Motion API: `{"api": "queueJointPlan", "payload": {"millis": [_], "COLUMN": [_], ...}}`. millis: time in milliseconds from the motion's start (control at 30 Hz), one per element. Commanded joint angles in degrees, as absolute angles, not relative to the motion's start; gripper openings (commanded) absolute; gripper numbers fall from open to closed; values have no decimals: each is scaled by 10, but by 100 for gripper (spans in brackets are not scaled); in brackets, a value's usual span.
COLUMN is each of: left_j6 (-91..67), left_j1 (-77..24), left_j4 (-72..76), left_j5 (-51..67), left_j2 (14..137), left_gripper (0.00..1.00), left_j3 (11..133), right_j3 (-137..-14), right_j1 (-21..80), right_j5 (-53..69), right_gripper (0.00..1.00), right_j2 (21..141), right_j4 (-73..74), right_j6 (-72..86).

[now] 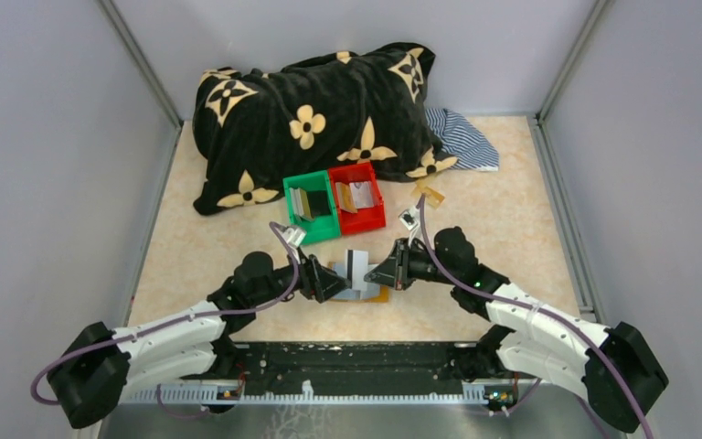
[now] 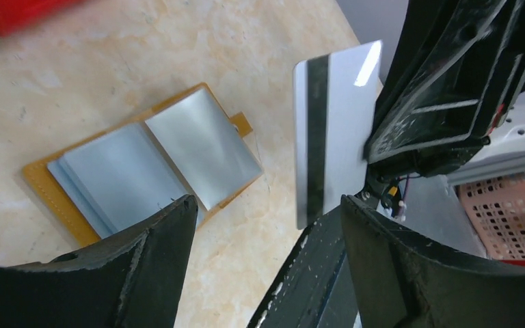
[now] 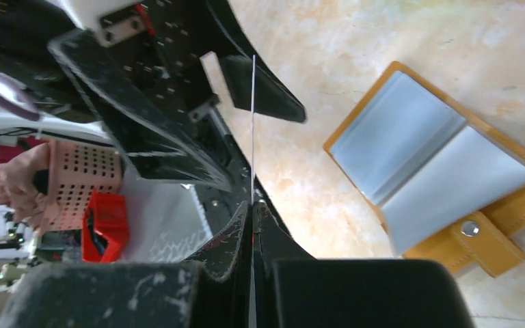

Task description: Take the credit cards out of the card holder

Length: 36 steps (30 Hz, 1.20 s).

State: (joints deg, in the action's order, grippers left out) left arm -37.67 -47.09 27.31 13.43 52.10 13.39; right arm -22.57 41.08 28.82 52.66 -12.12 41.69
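Over the open card holder (image 2: 143,164), right hand (image 3: 253,205) pinches a grey card (image 2: 331,130), long axis near-to-far; left hand (image 2: 266,205) wide.

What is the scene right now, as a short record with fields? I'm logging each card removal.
card holder: open flat on the table, grey pockets up
card: silvery grey, black stripe, held upright, outside the holder
right fingers: shut on the card
left fingers: open, close to the card
green bin, red bin: side by side beyond the holder
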Motion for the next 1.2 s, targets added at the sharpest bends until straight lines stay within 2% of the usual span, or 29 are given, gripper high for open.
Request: {"api": "queueJointPlan", "payload": {"millis": [0,200,633,767,933,967,1167], "left_j6": [-401,-400,-405,-397,-394,-393,-394], "left_j1": [-468,-467,-468,-467,-468,-468,-467], "left_j4": [401,433,439,423,418,419,357], "left_j5": [189,197,200,196,199,202,159], "left_j2": [555,585,563,556,557,559,569], "left_gripper": [81,76,68,45,5,0,0], "left_j3": [108,126,145,149,151,152,174], "right_j3": [-259,-260,-242,-240,-235,-233,-233], "right_j1": [408,408,408,408,408,408,408], "right_j5": [329,344,344,345,343,345,328], "right_gripper": [0,0,0,0,0,0,0], "right_j2": [527,536,551,558,568,571,573], "right_j4": [-192,-204,-215,-220,-228,-235,-231], "right_j6": [438,446,446,445,442,446,442]}}
